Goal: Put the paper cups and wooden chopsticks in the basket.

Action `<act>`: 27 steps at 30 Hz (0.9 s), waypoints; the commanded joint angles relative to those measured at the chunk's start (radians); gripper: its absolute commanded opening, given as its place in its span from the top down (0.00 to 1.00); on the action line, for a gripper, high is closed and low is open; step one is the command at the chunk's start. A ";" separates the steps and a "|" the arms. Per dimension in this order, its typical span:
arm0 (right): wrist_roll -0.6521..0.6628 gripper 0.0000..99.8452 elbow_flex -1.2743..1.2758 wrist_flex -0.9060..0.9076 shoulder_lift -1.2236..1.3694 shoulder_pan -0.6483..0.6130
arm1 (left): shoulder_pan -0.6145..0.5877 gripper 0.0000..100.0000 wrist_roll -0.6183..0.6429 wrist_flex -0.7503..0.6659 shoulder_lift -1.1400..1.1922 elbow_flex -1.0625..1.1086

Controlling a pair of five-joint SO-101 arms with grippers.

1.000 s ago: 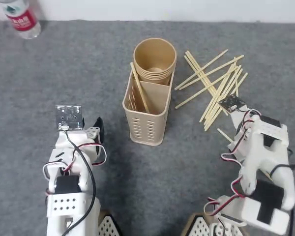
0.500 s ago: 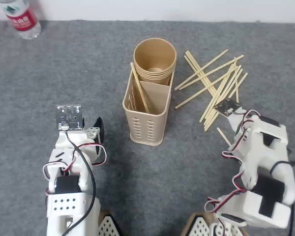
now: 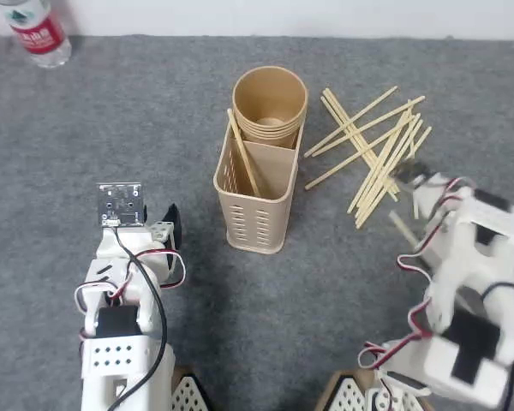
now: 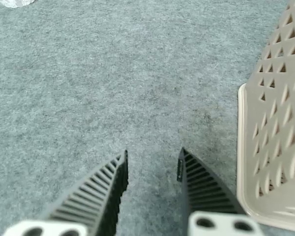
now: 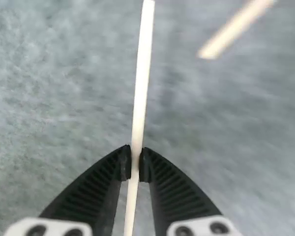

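A beige slotted basket stands mid-table with a stack of paper cups in its far compartment and one wooden chopstick leaning in the near one. Several loose chopsticks lie fanned on the carpet to its right. My right gripper is shut on a single chopstick, which runs straight out between the fingers; that arm is at the right, near the pile. My left gripper is open over bare carpet, with the basket wall beside it.
A plastic bottle stands at the far left corner. Grey carpet covers the table. The left arm sits at the near left, short of the basket.
The right arm has shifted to the right and lifted, carrying the chopstick off the carpet. The left arm has stayed still.
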 commanded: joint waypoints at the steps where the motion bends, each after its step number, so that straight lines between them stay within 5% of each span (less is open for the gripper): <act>1: -0.069 0.99 -0.141 0.081 -0.200 0.015 | 0.005 0.83 -0.011 0.003 -0.012 -0.004; 9: -0.279 0.99 -0.212 0.073 -0.610 -0.156 | 0.005 0.83 -0.011 0.003 -0.012 -0.005; 16: -0.710 0.99 -0.209 -0.176 -0.835 -0.483 | 0.005 0.83 -0.011 0.003 -0.012 -0.005; 21: -0.904 0.99 -0.199 -0.380 -0.840 -0.751 | 0.005 0.83 -0.011 0.003 -0.012 -0.005; 27: -0.942 0.99 -0.176 -0.699 -0.664 -0.987 | 0.005 0.83 -0.011 0.002 -0.012 -0.005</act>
